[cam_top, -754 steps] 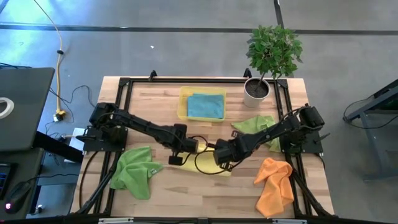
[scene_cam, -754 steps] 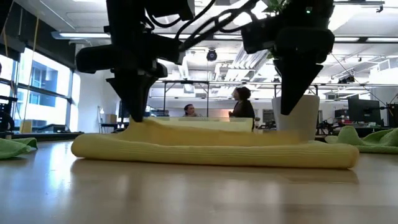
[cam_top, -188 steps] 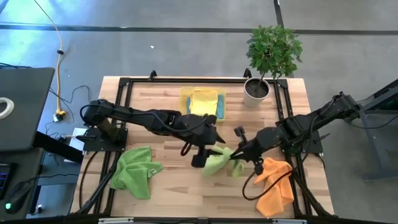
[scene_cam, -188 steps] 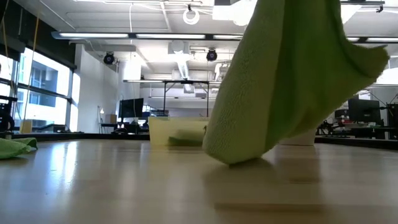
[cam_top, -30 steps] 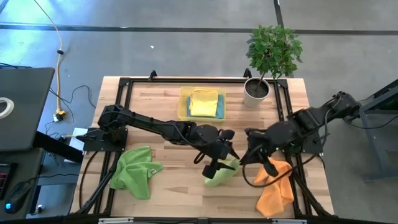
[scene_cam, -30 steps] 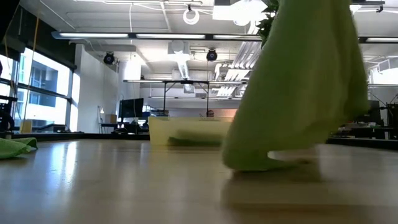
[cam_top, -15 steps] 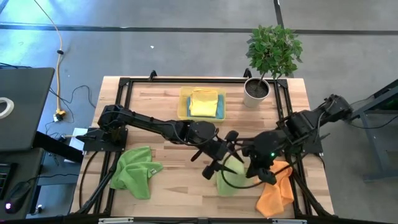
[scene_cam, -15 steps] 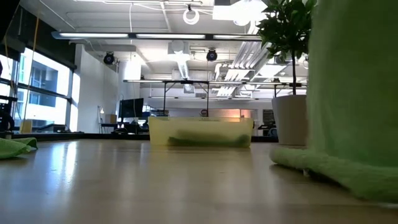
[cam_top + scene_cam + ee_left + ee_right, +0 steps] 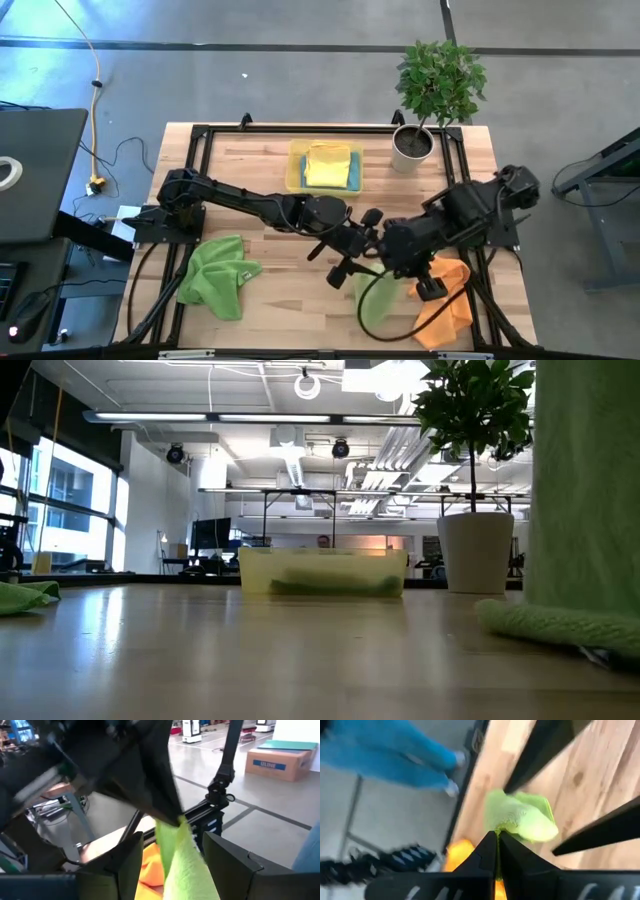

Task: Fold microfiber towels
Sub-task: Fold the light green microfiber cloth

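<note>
A green towel (image 9: 377, 297) hangs from my right gripper (image 9: 384, 268) near the table's front, right of centre. Its lower part (image 9: 560, 625) lies on the table. My right gripper (image 9: 496, 834) is shut on the towel. My left gripper (image 9: 352, 268) is open beside it. Its fingers (image 9: 131, 862) stand on either side of the hanging towel (image 9: 187, 865), and I cannot tell whether they touch it. A second green towel (image 9: 215, 275) lies crumpled at the front left. An orange towel (image 9: 445, 300) lies at the front right. A yellow towel (image 9: 327, 163) lies on a blue one (image 9: 354, 174) in the tray. My right gripper pinches the green towel's upper edge (image 9: 501, 822) between its two shut fingers. The towel hangs below the fingers, bunched into a narrow strip, and its lower end (image 9: 560, 625) rests on the table. Whether it holds one layer or several, I cannot tell.
The translucent yellow tray (image 9: 294, 168) stands at the far middle. A potted plant (image 9: 436, 95) stands at the far right corner. A black frame (image 9: 190, 180) runs along the table's sides. A person's blue trouser legs (image 9: 395, 755) show beyond the table.
My right gripper has carried the green towel toward the table's right and near edges. The towel, which lay on the table before, now hangs with only its lower end resting on it.
</note>
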Motion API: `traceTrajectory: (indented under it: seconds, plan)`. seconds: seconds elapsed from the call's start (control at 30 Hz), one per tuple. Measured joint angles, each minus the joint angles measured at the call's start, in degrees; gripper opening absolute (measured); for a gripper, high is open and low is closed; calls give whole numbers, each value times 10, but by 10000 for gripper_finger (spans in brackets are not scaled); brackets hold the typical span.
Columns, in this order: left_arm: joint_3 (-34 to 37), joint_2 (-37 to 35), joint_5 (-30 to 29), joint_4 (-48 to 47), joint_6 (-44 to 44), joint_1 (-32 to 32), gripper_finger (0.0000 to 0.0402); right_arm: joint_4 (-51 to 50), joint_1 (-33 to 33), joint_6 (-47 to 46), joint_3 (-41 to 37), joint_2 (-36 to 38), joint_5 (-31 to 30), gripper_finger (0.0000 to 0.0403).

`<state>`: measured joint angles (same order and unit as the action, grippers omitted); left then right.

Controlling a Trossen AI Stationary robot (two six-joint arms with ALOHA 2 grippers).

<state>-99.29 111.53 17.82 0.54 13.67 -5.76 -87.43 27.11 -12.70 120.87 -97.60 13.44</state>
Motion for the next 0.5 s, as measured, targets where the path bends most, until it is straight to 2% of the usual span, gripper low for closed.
traceTrajectory:
  seconds: [0.07,0.23,0.5]
  plan:
    - [0,0,5,0,0,-4,197,-31,0,32,33,-26,-17,0]
    - [-1,-5,2,4,3,-13,197,-33,9,78,85,-51,-34,0]
    - [-1,-2,0,-3,2,-20,197,-22,23,94,94,-52,-108,0]
